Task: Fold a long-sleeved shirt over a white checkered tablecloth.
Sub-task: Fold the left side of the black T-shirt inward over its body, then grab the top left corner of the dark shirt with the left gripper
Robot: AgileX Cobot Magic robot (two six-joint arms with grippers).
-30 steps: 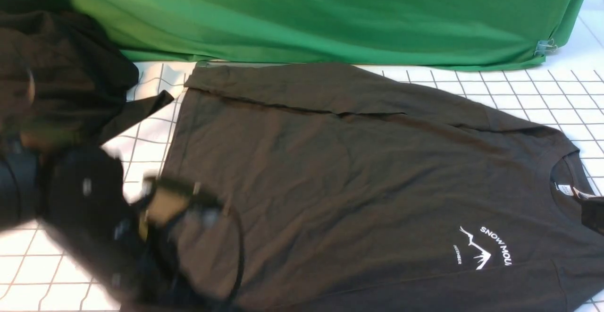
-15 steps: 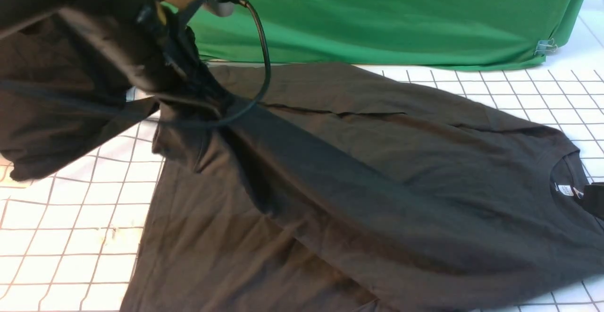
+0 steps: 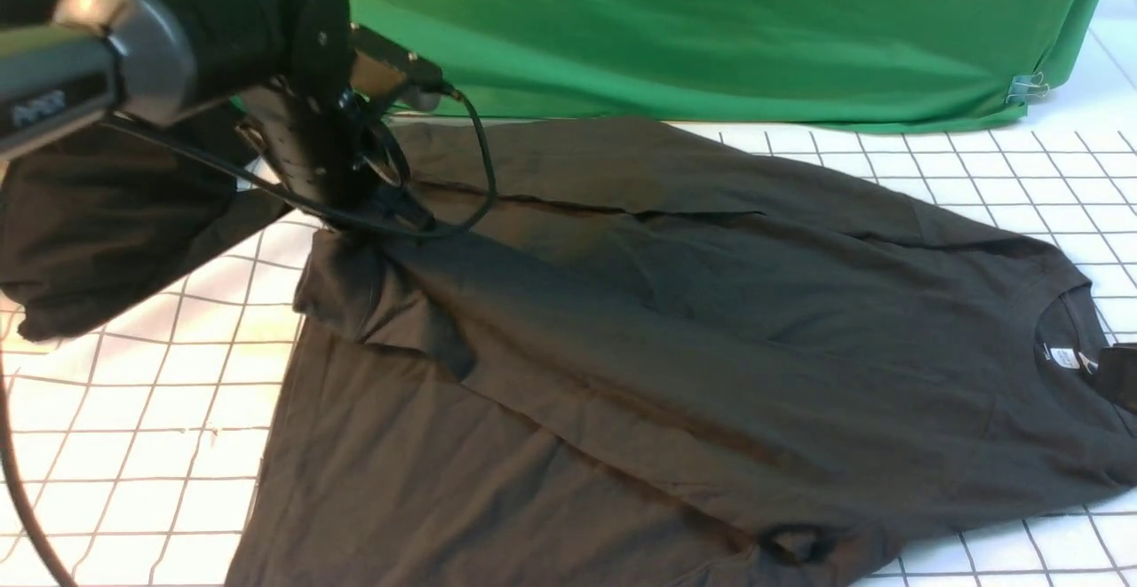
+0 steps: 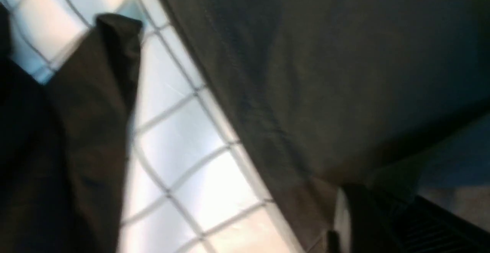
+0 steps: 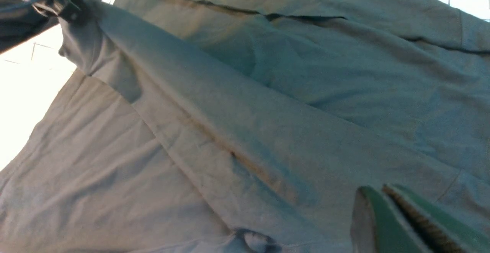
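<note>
The long-sleeved shirt [image 3: 711,303] lies spread on the white checkered tablecloth [image 3: 133,445], its neck label [image 3: 1061,356] at the right. One sleeve [image 3: 577,338] runs diagonally over the chest from the front right to the back left and hides the logo. My left gripper [image 3: 400,214] is opening on that sleeve's end, just above the shirt's back-left corner. The left wrist view is blurred, with a dark finger [image 4: 346,214] against the shirt cloth. My right gripper [image 5: 377,189] is shut with nothing in it, hovering over the shirt by the collar. It shows as a dark tip [image 3: 1121,383].
A blacker garment [image 3: 98,205] is heaped at the left, under my left arm. The green fabric sheet [image 3: 675,27] hangs along the back, with a metal clip [image 3: 1026,88] at its right corner. Bare tablecloth shows at the front left and back right.
My left gripper rose from the front left, carried the sleeve up and back across the chest, then dropped lower at the back left. The sleeve now covers the logo. The right gripper has not moved.
</note>
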